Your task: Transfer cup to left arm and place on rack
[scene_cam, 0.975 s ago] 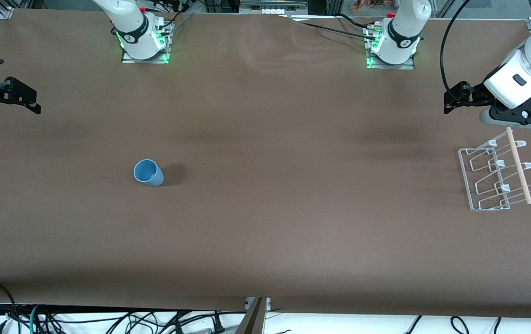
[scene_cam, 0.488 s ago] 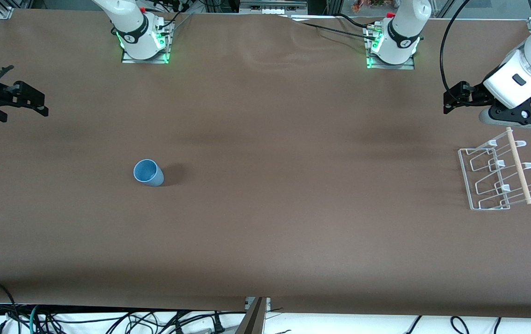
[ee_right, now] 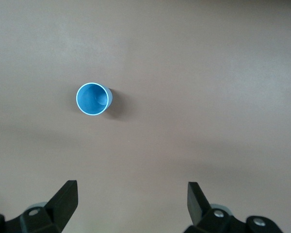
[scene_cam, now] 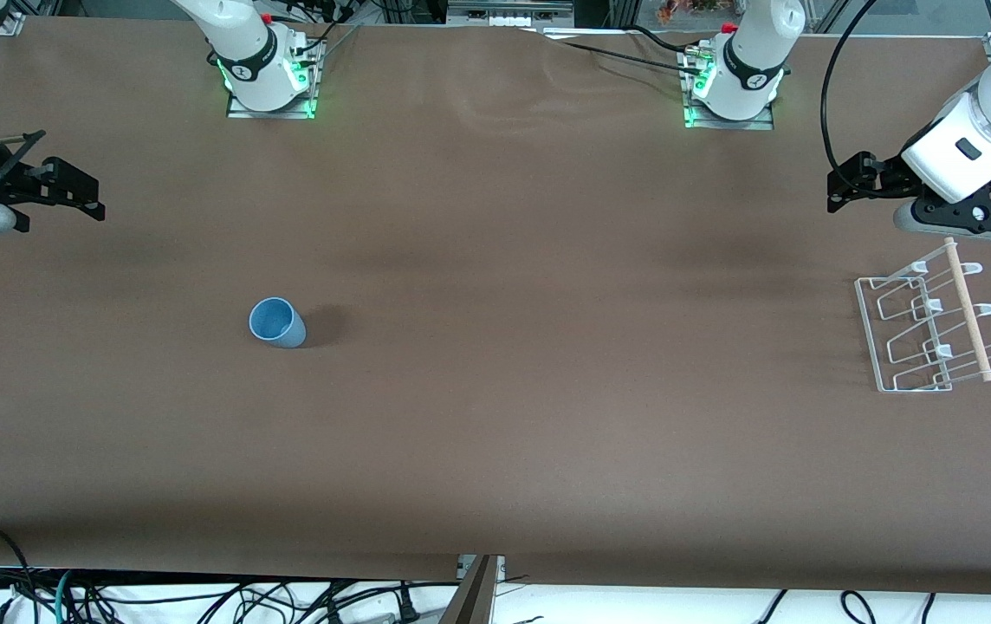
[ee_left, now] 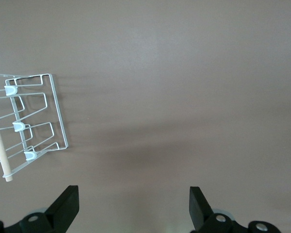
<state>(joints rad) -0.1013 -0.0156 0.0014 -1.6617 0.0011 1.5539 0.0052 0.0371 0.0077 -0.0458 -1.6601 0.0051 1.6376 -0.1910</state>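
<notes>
The small light blue plastic cup (scene_cam: 277, 322) is standing upright on the brown surface (scene_cam: 495, 451), toward the right arm's end. The right tool (scene_cam: 71, 192), fingers apart and empty, has been sliding in over that end toward the cup, so pickup is just beginning. The left tool (scene_cam: 849, 182) is waiting, fingers apart, just beside the white wire rack (scene_cam: 924, 325).

Robot lab: bolted arm bases (scene_cam: 268, 82), cables (scene_cam: 201, 598)
</notes>
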